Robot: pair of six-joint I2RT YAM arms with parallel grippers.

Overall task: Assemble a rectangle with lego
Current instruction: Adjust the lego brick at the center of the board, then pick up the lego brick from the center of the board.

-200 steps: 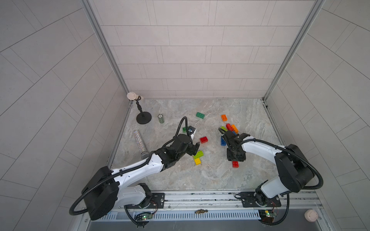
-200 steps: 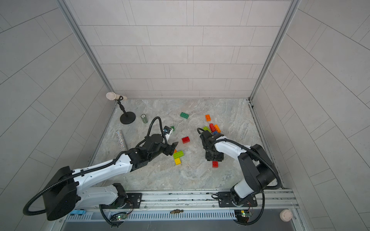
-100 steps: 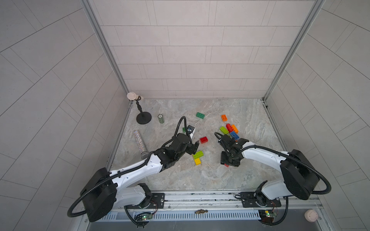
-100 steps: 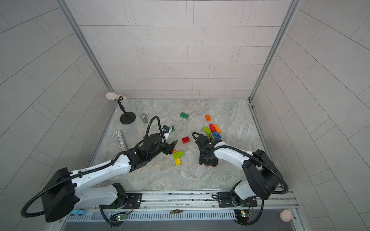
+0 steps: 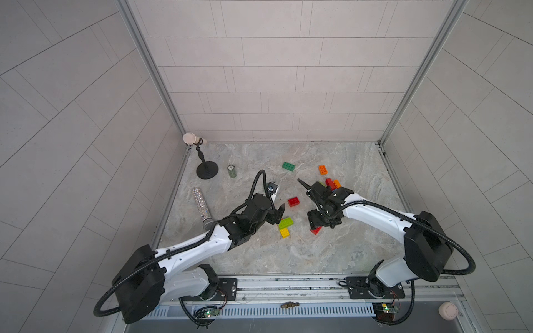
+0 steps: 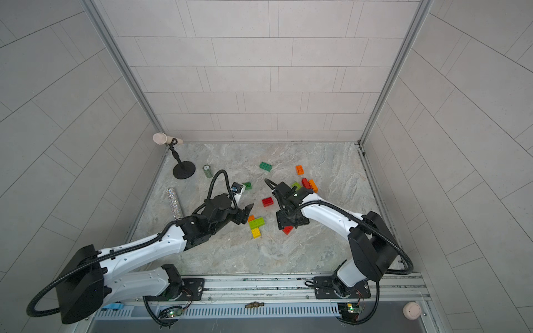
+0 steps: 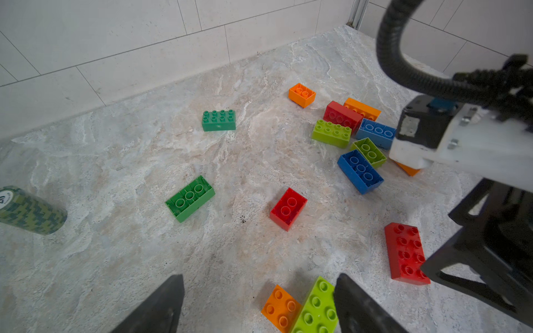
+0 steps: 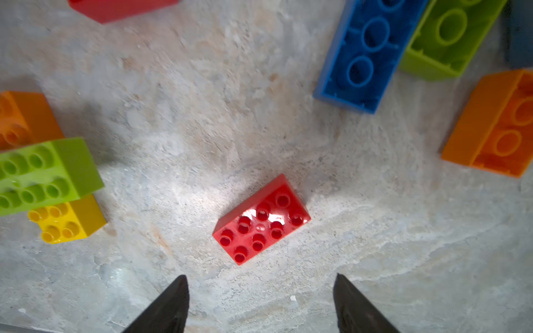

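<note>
1. Red brick (image 8: 261, 219) lies bumps up on the counter (image 8: 202, 115), just in front of the right fingers (image 8: 164, 311). They are wide apart and hold nothing.
2. Left fingers (image 7: 158, 311) are wide apart and empty too. A lime brick (image 7: 315, 308) and an orange brick (image 7: 279, 307) beside them are cut off by the picture edge.
3. Past those fingers I count three red bricks, two blue bricks (image 7: 360, 171) and two green bricks (image 7: 189, 198).
4. Green can (image 7: 28, 210): its writing is too small to read.
</note>
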